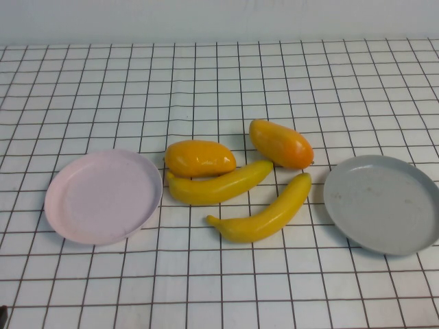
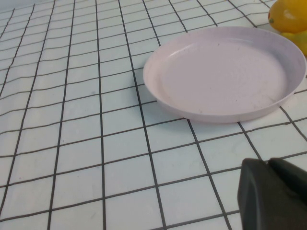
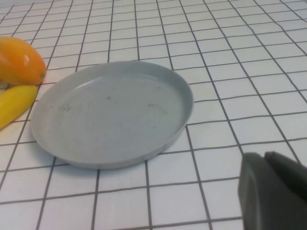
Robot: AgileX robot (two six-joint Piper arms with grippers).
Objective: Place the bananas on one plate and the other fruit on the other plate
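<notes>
Two yellow bananas lie in the middle of the table, with two orange mango-like fruits just behind them. The pale pink plate sits empty at the left, the grey plate empty at the right. Only a dark bit of my left arm shows in the high view, at the bottom left corner. In the left wrist view my left gripper is shut and empty, on the near side of the pink plate. In the right wrist view my right gripper is shut and empty near the grey plate; a mango and a banana tip lie beside that plate.
A white cloth with a black grid covers the whole table. A pale wall runs along the far edge.
</notes>
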